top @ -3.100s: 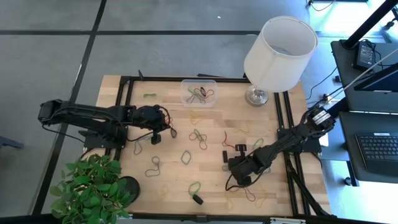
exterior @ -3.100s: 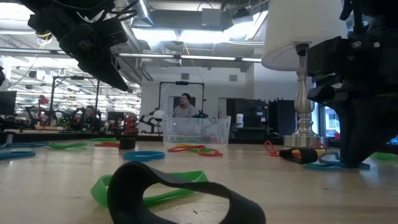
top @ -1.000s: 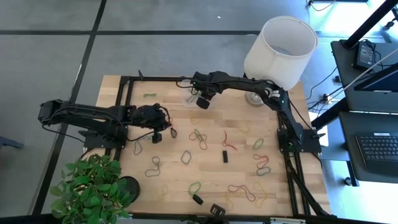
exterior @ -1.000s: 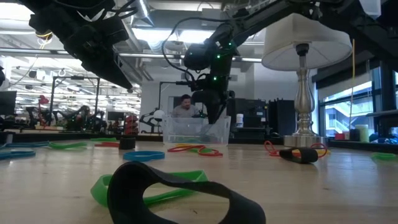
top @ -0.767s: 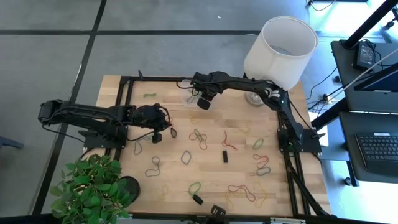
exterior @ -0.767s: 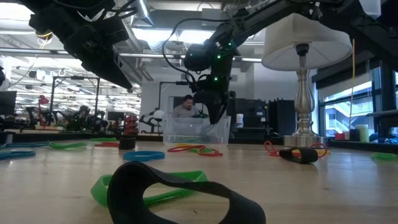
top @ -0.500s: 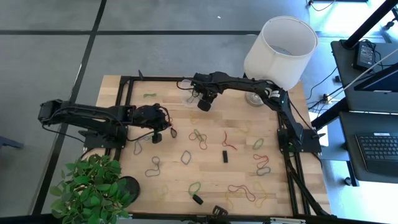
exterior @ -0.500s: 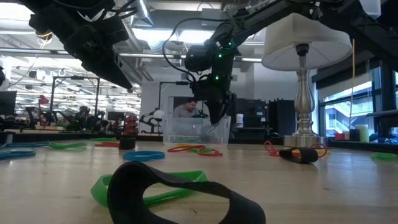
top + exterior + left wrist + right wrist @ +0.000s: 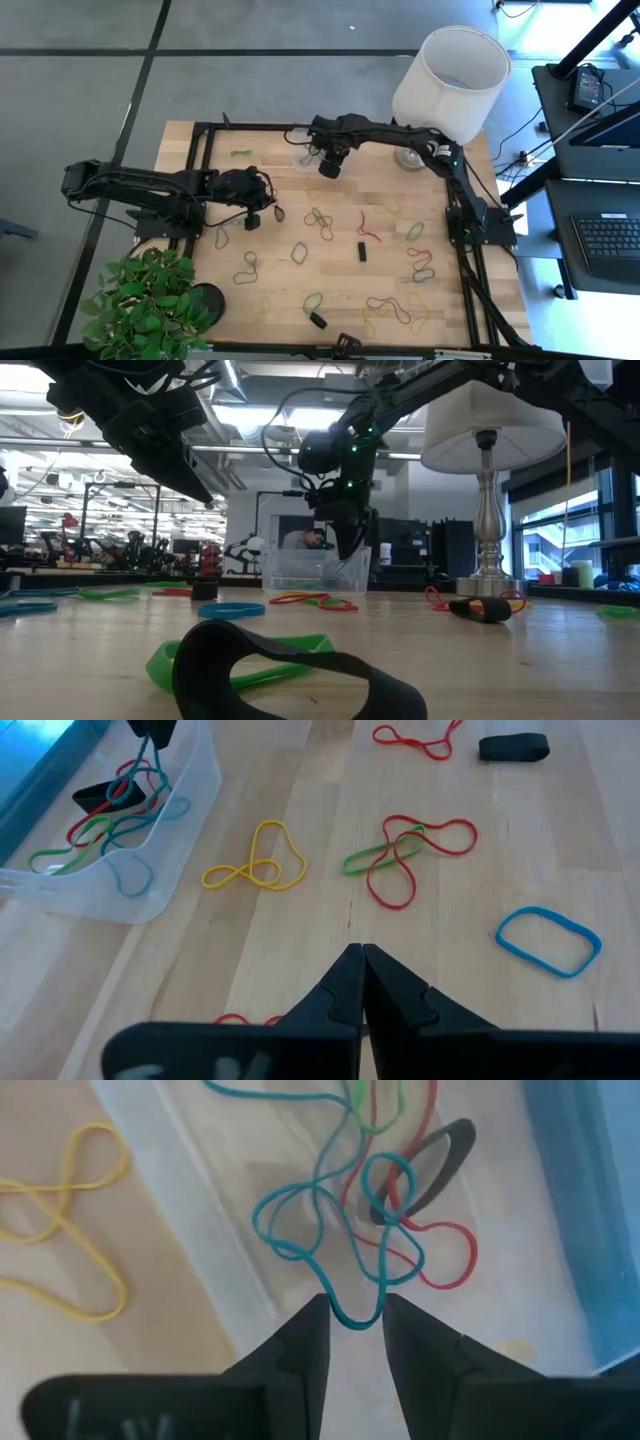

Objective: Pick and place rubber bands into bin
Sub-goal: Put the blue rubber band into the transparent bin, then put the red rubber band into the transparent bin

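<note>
Right pincer over the clear bin, a teal rubber band hanging between its parted fingers.

Only the right wrist view shows that loop draped across the gap, dangling onto red, green and black bands inside the bin. The high view places the pincer above the bin's near edge; the left pincer, fingers pressed together and empty, hovers over the table beside scattered bands, a yellow one ahead.

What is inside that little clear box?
The bin holds tangled rubber bands: teal, red, green and a black one. The right gripper, open, has a teal loop between its fingers.
</note>
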Controlling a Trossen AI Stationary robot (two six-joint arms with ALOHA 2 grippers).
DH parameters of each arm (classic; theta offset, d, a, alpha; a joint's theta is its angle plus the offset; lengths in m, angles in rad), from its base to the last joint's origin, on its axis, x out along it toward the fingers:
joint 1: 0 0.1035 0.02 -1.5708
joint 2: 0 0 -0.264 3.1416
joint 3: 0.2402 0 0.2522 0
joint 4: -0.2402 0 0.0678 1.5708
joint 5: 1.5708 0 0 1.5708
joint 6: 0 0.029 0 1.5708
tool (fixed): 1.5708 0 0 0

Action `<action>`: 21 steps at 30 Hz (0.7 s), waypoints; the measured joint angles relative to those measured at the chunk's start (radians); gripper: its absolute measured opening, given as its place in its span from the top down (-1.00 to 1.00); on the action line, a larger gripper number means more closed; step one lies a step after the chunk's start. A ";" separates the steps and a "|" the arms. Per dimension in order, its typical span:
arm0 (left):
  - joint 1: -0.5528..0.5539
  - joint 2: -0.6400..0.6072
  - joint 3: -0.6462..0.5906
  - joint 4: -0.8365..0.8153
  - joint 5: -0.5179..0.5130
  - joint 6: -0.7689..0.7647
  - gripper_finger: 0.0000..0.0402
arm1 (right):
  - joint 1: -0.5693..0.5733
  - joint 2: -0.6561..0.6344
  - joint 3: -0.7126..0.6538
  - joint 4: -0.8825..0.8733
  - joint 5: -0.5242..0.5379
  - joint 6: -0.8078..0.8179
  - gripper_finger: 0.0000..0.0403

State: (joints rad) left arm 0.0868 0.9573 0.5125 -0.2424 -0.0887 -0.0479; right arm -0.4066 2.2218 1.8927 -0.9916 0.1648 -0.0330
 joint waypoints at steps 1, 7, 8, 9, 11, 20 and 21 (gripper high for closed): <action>0.000 0.000 0.000 0.000 0.000 0.000 0.99 | 0.000 -0.009 0.000 -0.002 -0.010 -0.001 0.50; 0.000 0.000 0.000 0.000 0.000 0.001 0.98 | -0.001 -0.047 0.000 0.017 -0.003 0.048 0.50; 0.000 0.000 0.000 0.000 0.000 0.001 0.98 | -0.001 -0.048 0.000 0.021 -0.002 0.050 0.50; 0.000 0.000 0.000 0.000 0.000 0.000 0.99 | -0.002 -0.050 0.000 0.021 -0.001 0.051 0.50; 0.000 0.000 0.000 0.000 0.000 0.001 0.99 | -0.003 -0.052 0.000 0.020 -0.001 0.051 0.50; 0.000 0.000 0.000 0.000 0.000 0.000 0.98 | -0.019 -0.053 0.000 0.054 -0.134 0.040 0.50; 0.000 0.000 0.000 0.000 0.000 0.000 0.99 | -0.020 -0.053 0.000 0.066 -0.113 0.040 0.50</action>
State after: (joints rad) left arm 0.0868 0.9575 0.5125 -0.2424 -0.0883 -0.0479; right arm -0.4264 2.1693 1.8927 -0.9252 0.0516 0.0069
